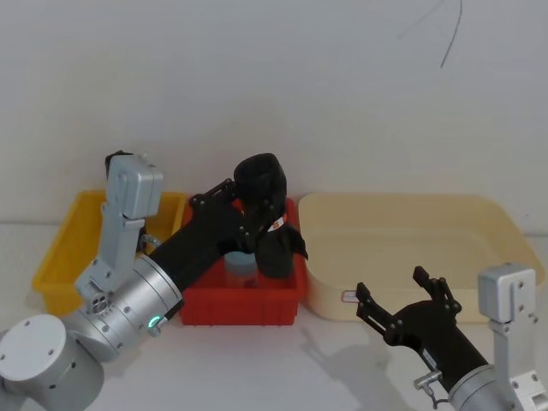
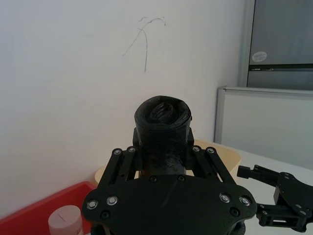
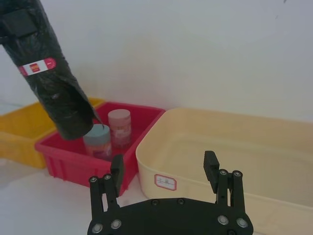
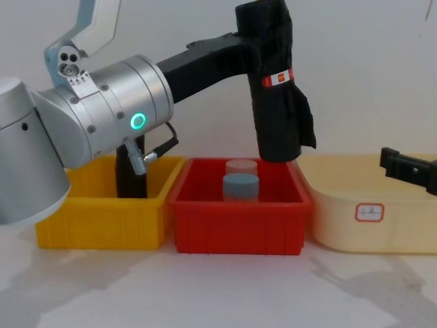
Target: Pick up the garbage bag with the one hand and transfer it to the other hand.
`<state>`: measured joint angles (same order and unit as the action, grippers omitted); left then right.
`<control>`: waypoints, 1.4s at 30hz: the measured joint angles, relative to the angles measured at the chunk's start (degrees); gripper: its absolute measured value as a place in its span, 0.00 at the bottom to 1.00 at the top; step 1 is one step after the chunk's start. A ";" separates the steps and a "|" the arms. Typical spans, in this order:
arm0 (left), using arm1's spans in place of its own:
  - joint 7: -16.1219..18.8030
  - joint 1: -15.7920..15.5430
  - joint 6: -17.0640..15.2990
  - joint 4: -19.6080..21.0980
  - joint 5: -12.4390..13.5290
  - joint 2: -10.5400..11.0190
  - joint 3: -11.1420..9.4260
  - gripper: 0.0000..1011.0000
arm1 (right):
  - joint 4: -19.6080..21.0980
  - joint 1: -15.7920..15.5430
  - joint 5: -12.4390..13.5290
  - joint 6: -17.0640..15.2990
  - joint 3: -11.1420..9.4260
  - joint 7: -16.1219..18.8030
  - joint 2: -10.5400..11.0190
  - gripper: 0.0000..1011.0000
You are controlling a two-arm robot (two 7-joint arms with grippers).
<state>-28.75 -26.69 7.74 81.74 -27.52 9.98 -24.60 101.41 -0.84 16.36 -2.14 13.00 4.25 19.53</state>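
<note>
Two grippers: my left gripper clamps the garbage bag above the red bin; right gripper spread open.

Black left claw, green-ringed silver joint

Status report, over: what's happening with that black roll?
Left gripper shut on garbage bag, held above red bin. Right gripper open, low by cream tub. Nothing seen between them.
</note>
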 joint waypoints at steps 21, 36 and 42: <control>0.25 0.05 0.12 0.25 -0.01 0.14 -0.04 0.42 | 0.59 3.41 -1.35 -3.11 3.12 8.12 3.39 0.99; 0.29 0.05 0.12 0.29 0.00 0.18 -0.03 0.42 | -2.25 8.23 -7.41 -4.79 6.19 8.27 3.17 0.99; 0.29 0.04 0.12 0.29 0.00 0.18 -0.03 0.42 | -3.90 10.21 -9.71 -5.17 7.27 7.81 2.53 0.99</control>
<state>-28.46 -26.64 7.86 82.03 -27.52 10.16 -24.63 97.50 9.37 6.64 -7.31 20.27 12.06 22.06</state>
